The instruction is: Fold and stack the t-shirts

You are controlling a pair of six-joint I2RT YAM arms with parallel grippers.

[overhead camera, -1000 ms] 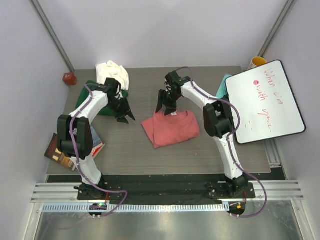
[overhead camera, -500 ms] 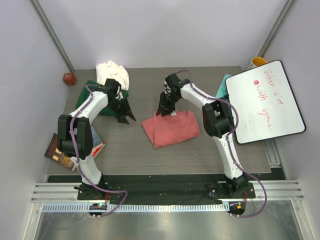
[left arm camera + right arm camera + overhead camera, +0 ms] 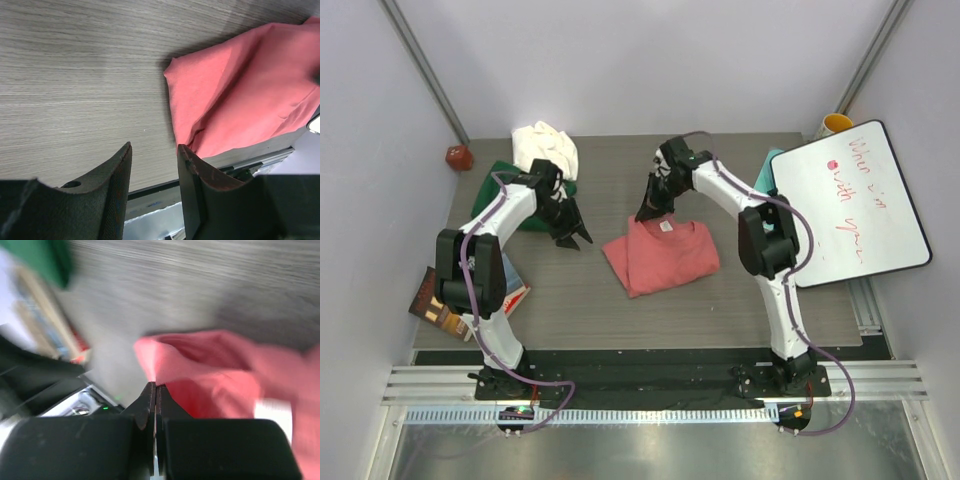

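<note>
Since a second ago, the right hand point(image 3: 654, 207) has closed on and slightly lifted the far edge of the salmon-pink soft cloth t-shirt point(image 3: 662, 255), near its small white neck label point(image 3: 667, 226). Its black fingers are pressed flat together, gripping the cloth. The shirt lies folded into a rumpled rectangle in the middle of the grey wood-grain surface point(image 3: 620, 310). The left hand point(image 3: 570, 237) hovers near the shirt's left edge, fingers slightly parted and empty. At the far left, the crumpled cream-white t-shirt point(image 3: 545, 148) partly overlaps the dark green t-shirt point(image 3: 492, 185).
</note>
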